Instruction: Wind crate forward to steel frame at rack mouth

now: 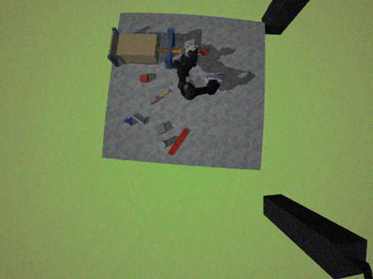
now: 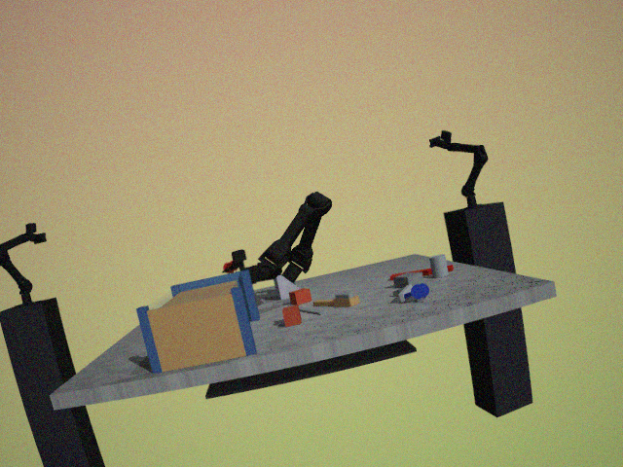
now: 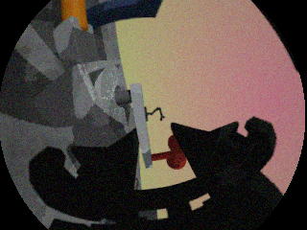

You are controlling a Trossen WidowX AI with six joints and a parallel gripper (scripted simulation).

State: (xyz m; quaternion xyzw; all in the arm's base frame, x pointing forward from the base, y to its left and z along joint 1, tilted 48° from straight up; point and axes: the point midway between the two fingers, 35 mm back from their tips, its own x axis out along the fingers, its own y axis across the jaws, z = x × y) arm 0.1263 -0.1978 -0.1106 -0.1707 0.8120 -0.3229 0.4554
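The tan crate (image 1: 136, 46) (image 2: 196, 329) sits flat in the rack. Its front stands short of the blue frame (image 1: 170, 37) (image 2: 248, 296) (image 3: 126, 11), with a gap between. An orange strap (image 1: 174, 51) (image 3: 74, 14) runs through the frame to the grey winch (image 1: 191, 46) (image 3: 82, 93). The crank handle (image 3: 139, 115) stands on the winch by its shaft; how deep the key sits is hidden. Its red knob (image 1: 202, 52) (image 2: 228, 266) (image 3: 177, 155) lies among the fingers, partly behind the right finger. My gripper (image 3: 154, 126) is partly open, with visible space between its fingertips, not clamped on the knob.
An orange cube (image 1: 143, 77) (image 2: 291, 315) and another orange block (image 2: 300, 296) lie near the rack. A wooden-handled tool (image 1: 164, 94) (image 2: 347, 302), a blue-ended tool (image 1: 128, 121) (image 2: 420, 291), a red bar (image 1: 178, 141) and a grey cylinder (image 2: 438, 266) lie farther off.
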